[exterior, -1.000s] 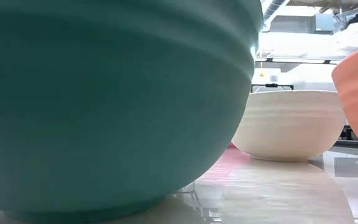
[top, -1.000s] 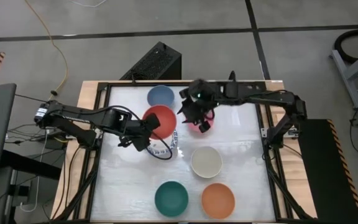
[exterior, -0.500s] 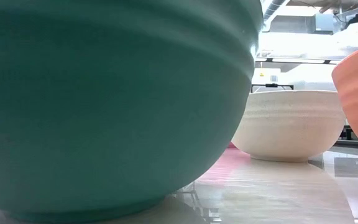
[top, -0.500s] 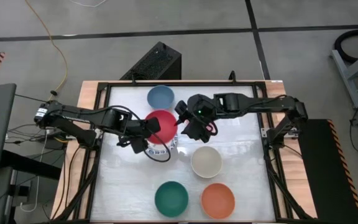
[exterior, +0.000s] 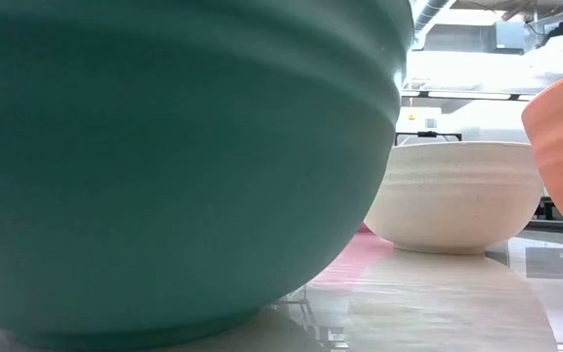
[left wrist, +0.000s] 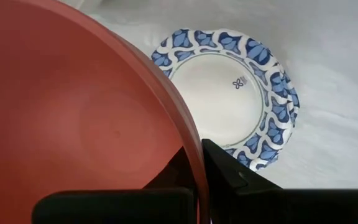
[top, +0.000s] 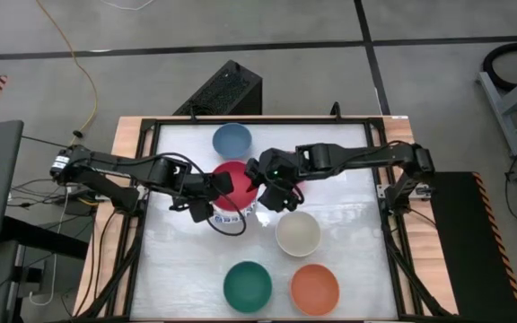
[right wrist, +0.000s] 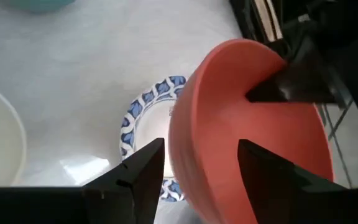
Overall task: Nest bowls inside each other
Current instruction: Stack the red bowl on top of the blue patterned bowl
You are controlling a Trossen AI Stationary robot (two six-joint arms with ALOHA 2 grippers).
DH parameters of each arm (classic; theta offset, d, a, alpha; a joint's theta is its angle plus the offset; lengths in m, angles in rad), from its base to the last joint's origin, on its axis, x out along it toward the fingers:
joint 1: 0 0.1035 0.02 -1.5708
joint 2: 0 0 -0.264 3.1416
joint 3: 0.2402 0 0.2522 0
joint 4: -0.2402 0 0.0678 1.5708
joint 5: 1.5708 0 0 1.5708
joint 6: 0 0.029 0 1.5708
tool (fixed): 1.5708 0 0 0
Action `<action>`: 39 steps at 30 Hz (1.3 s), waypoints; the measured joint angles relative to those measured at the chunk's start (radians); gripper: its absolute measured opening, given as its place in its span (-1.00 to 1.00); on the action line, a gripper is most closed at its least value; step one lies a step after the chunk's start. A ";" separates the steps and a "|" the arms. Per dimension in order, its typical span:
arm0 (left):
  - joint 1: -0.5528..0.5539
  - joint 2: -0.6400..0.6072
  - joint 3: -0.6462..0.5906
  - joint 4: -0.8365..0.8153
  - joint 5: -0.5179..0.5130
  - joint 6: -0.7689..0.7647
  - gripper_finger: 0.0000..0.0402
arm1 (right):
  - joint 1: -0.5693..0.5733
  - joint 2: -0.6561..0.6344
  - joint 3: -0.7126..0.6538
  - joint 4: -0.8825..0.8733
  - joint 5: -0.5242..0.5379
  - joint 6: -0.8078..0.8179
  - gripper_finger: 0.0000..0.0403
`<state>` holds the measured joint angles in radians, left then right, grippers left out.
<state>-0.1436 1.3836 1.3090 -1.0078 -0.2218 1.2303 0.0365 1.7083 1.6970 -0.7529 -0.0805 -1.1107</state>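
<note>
Here we see the red bowl (top: 234,179) held tilted just above the patterned bowl (left wrist: 232,93), its rim pinched tight in the closed left gripper (left wrist: 196,168). The right gripper (right wrist: 194,158), empty with fingers spread wide, sits at the red bowl's far side, one finger either side of its rim. We judge the step as passing red from the left gripper to the right. Next move: close the right gripper on its rim, open the left. The blue bowl (top: 232,139) is near the red one; cream (top: 298,232), green (top: 247,285) and orange (top: 315,288) lie farther off.
</note>
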 joint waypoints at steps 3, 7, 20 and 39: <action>0.000 0.014 0.000 0.013 -0.002 0.032 -1.00 | 0.009 0.018 0.000 -0.008 0.002 -0.024 0.04; 0.000 0.027 -0.001 0.029 -0.004 0.034 -1.00 | 0.017 0.032 0.000 -0.025 0.034 -0.018 -0.15; -0.002 0.027 -0.002 0.074 -0.030 0.104 -0.95 | 0.025 0.035 -0.002 -0.111 0.074 0.005 -0.90; -0.054 0.027 0.115 0.127 -0.246 -0.187 -0.11 | -0.006 0.030 0.002 -0.066 0.089 0.232 -0.94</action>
<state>-0.1977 1.4105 1.4240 -0.8805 -0.4682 1.0428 0.0306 1.7380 1.6985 -0.8192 0.0086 -0.8788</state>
